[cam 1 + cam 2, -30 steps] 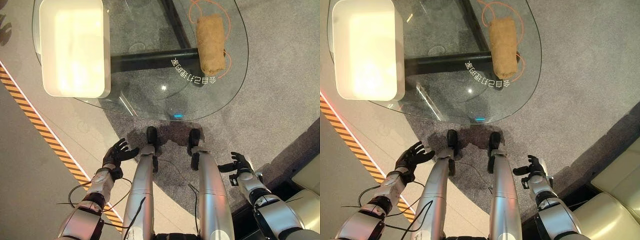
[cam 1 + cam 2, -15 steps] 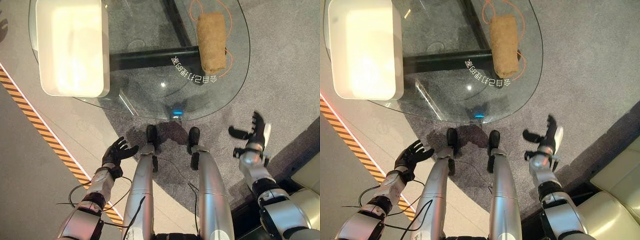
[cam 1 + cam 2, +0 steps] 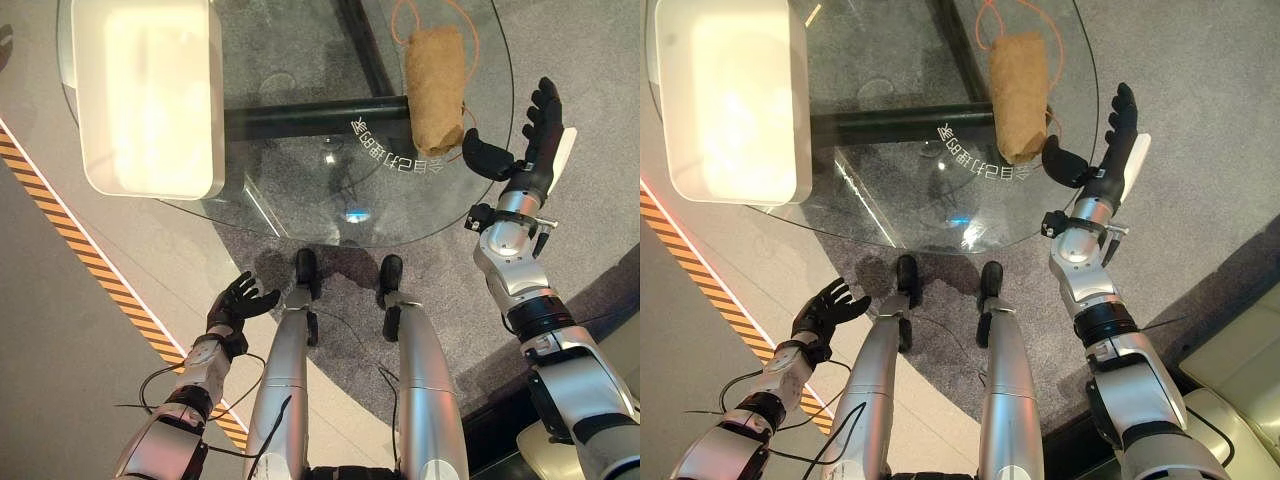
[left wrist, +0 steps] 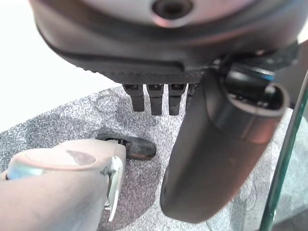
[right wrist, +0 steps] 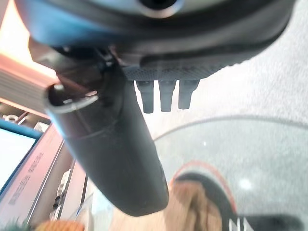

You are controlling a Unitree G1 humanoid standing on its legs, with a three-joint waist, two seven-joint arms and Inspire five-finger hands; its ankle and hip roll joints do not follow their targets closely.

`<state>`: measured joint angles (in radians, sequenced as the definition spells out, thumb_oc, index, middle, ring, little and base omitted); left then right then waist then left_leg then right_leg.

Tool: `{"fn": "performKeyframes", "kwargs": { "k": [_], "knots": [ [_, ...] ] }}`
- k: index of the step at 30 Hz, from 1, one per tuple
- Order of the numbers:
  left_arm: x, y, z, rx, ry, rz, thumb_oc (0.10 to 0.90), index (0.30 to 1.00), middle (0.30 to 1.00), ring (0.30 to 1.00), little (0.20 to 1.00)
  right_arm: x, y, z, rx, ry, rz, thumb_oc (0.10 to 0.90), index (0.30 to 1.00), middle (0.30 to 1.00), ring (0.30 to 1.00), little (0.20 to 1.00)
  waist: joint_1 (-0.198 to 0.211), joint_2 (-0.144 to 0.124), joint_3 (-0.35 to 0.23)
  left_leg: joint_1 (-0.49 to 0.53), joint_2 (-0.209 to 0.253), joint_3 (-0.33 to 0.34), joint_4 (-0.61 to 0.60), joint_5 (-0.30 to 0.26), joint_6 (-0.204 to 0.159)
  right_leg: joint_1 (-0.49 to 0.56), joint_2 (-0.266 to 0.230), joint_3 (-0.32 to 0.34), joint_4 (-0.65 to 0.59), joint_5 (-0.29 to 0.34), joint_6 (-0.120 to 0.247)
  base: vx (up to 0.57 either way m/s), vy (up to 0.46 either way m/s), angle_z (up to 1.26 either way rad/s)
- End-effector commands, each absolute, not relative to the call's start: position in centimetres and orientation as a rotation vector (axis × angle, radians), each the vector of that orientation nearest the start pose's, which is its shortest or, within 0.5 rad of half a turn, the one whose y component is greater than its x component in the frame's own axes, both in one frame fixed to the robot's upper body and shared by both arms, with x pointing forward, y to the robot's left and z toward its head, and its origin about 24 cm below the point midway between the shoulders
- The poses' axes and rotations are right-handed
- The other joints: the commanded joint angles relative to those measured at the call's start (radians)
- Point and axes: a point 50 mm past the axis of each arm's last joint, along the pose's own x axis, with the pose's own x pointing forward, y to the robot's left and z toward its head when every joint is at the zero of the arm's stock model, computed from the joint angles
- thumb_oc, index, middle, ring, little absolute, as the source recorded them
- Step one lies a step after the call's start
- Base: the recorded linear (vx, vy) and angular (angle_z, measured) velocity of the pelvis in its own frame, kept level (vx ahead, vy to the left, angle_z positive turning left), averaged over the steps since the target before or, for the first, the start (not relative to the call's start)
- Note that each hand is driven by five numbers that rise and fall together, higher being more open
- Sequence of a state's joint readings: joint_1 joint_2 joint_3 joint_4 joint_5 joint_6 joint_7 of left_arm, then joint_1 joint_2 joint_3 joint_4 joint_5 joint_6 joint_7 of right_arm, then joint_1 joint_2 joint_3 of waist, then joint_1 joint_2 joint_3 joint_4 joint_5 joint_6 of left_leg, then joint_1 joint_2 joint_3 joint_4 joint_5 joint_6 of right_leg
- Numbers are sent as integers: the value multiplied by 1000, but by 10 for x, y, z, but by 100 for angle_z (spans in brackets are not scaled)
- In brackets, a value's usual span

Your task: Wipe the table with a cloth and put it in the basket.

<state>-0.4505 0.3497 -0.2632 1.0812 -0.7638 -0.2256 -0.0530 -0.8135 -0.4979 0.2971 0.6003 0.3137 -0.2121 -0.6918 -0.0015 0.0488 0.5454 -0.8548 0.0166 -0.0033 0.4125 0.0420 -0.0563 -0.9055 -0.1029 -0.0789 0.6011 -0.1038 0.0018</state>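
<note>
A folded tan cloth lies on the right part of the round glass table, beside a thin orange loop. My right hand is raised at the table's right edge, open, fingers straight and thumb spread toward the cloth, not touching it. A cream rectangular basket sits on the table's left part. My left hand hangs low beside the table's near edge, open and holding nothing. In the right wrist view the cloth shows past the thumb.
A black beam runs under the glass. Grey carpet surrounds the table on the right. A yellow-and-black striped line crosses the pale floor at the left. A cream seat edge is at the lower right.
My right hand has risen from beside my leg up to the table's right edge, close to the cloth. The left hand stays where it was. The camera has shifted slightly.
</note>
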Motion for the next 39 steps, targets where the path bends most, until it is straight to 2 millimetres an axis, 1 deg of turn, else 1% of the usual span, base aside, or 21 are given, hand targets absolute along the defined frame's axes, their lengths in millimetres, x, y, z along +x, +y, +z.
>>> {"fn": "performKeyframes", "kwargs": {
  "k": [1,8,16,23,27,36,39],
  "knots": [
    [277,237,-54,-231,422,216,800,900,900,900,900,362,-197,234,-155,-646,-499,800,900,900,900,900,-4,18,-25,26,-32,54,59,-89,18,58,32,-42,-88,11,3,11,39,-1],
    [279,230,-54,-233,431,194,800,900,900,900,900,365,-172,240,-177,-628,-438,800,900,900,900,900,6,27,-25,45,-34,65,43,-86,19,73,24,-53,-95,3,-2,2,5,0],
    [278,224,-57,-232,440,172,800,900,900,900,900,371,-159,241,-227,-582,-414,800,900,900,900,900,16,37,-25,53,-36,73,39,-84,22,75,16,-59,-96,3,-4,0,0,0],
    [276,217,-61,-228,462,157,800,900,900,900,900,377,-146,247,-266,-540,-395,800,900,900,900,900,27,48,-25,65,-39,78,39,-82,24,80,10,-64,-87,2,-7,26,9,1],
    [275,214,-62,-225,464,143,800,900,900,900,900,381,-145,247,-304,-505,-414,800,900,900,900,900,36,56,-25,63,-39,80,38,-80,25,76,7,-66,-84,3,-9,0,0,0],
    [271,208,-66,-222,480,128,800,900,900,900,900,390,-160,242,-442,-423,-593,800,900,900,900,900,49,68,-25,65,-41,81,38,-79,30,71,5,-71,-69,1,-10,4,1,0],
    [272,207,-66,-221,480,123,800,900,900,900,900,392,-163,241,-451,-406,-607,800,900,900,900,900,51,71,-25,63,-42,80,40,-80,31,67,3,-72,-65,0,-9,0,0,0]
  ]
}}
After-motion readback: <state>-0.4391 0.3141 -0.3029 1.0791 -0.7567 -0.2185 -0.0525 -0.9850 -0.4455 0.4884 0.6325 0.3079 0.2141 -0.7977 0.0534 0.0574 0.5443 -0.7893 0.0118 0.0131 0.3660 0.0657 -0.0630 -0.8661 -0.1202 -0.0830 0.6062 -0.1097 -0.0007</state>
